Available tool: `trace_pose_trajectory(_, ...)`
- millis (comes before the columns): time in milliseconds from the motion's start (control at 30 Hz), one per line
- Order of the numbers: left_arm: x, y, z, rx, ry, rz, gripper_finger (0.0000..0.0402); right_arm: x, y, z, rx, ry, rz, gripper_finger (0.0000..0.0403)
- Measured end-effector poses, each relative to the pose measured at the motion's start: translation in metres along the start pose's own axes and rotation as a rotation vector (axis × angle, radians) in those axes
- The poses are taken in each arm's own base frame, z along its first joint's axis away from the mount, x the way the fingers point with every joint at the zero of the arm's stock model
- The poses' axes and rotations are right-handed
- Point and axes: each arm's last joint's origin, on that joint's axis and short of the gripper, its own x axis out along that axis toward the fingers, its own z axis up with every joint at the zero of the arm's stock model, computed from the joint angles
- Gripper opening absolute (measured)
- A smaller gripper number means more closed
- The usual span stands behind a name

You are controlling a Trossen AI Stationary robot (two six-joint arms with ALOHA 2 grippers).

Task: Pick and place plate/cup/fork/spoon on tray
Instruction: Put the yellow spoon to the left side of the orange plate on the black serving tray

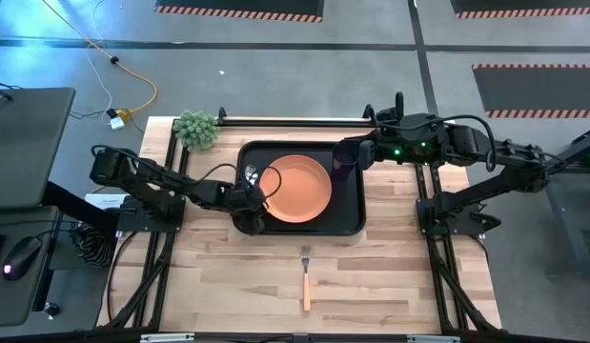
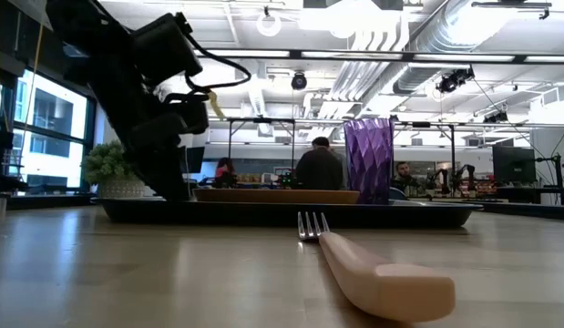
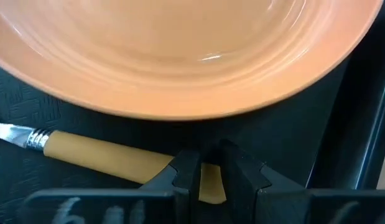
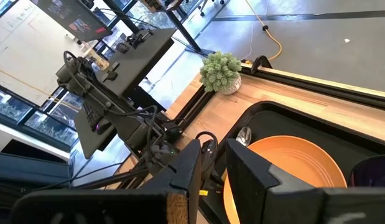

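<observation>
While my left gripper [image 3: 210,177] is clamping the spoon [image 3: 105,157] handle low inside the tray [image 1: 350,217], beside the plate [image 1: 296,188], I am judging a gentle release best, letting it settle flat without nudging the plate's rim.

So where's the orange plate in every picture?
High view: the orange plate lies in the middle, on the black tray.
Low view: only its thin edge shows, left of the purple cup.
Left wrist view: it fills the top.
Right wrist view: lower right.
Shared landmark: the tray.
</observation>
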Motion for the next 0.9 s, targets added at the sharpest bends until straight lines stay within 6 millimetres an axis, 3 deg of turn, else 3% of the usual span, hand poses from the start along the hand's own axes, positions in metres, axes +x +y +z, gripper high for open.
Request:
trace_pose_trajectory(633, -0.006, -0.003, 0.001, -0.02, 0.078, -0.046, 0.0051, 0.0, 0.0, 0.0, -0.001, -0.002, -0.002, 0.0067)
trace_pose_trajectory(900, -0.029, -0.001, 0.007, -0.022, 0.058, -0.055, 0.0051, 0.002, 0.001, -0.001, 0.002, 0.008, -0.001, 0.0067)
